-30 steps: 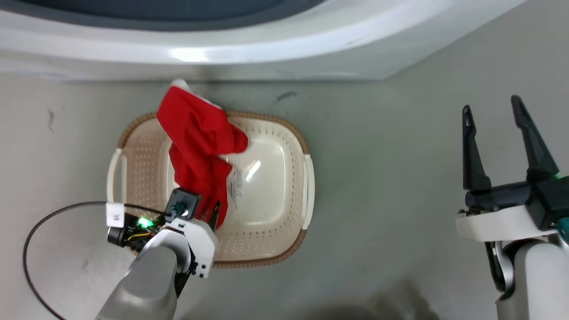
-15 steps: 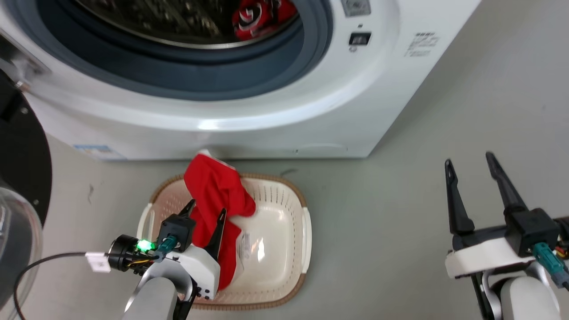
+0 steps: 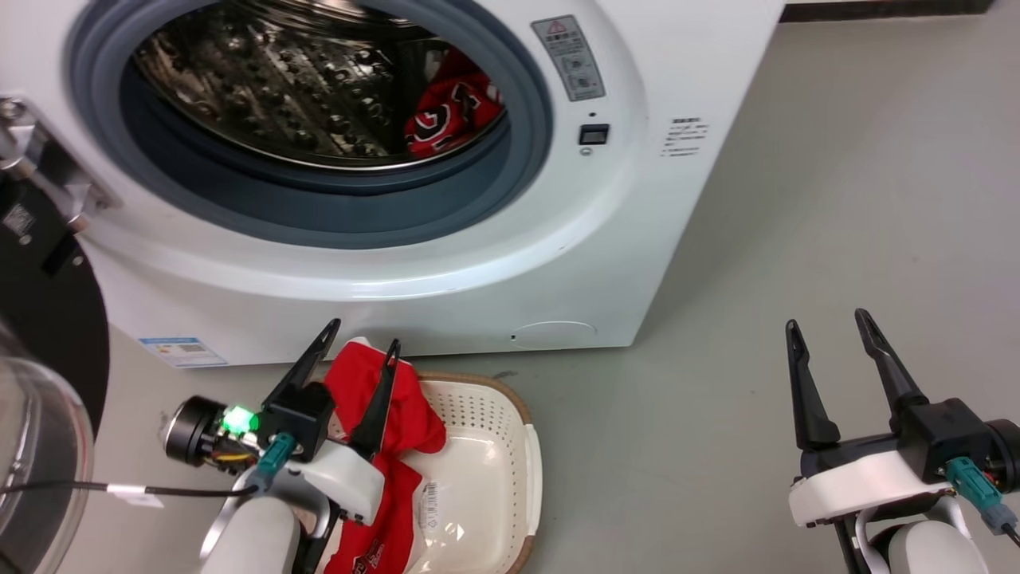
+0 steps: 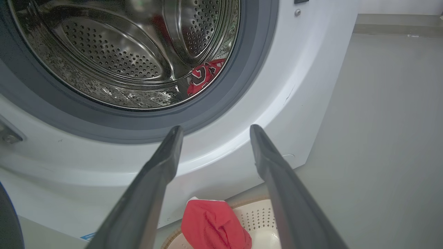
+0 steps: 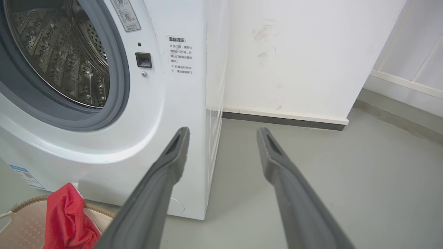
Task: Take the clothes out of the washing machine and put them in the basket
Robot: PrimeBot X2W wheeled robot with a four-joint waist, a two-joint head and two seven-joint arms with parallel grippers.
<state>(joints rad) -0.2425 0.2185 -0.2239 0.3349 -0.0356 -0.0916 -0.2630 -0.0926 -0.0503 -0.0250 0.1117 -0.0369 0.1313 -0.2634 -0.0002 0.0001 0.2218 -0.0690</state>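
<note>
One red jersey (image 3: 381, 414) lies draped over the back rim of the cream basket (image 3: 498, 446) on the floor before the washing machine (image 3: 606, 223). The same jersey (image 4: 213, 224) (image 5: 67, 218) shows in both wrist views, as does the basket (image 4: 258, 218) (image 5: 24, 221). A second red jersey (image 3: 450, 115) (image 4: 204, 74) sits low at the right inside the steel drum (image 3: 279, 96). My left gripper (image 3: 362, 343) (image 4: 214, 129) is open and empty above the basket's jersey, fingers aimed at the porthole. My right gripper (image 3: 827, 323) (image 5: 223, 131) hangs open over bare floor to the right.
The washer's black-framed glass door (image 3: 36, 414) stands swung open at the far left. A black cable (image 3: 80, 488) trails from my left wrist. Grey floor (image 3: 797, 199) spreads to the right of the machine, with a white wall (image 5: 294, 52) and skirting behind.
The head camera has tilted up, bringing the drum and second jersey into view. My left gripper has risen above the basket. The right gripper stayed open.
</note>
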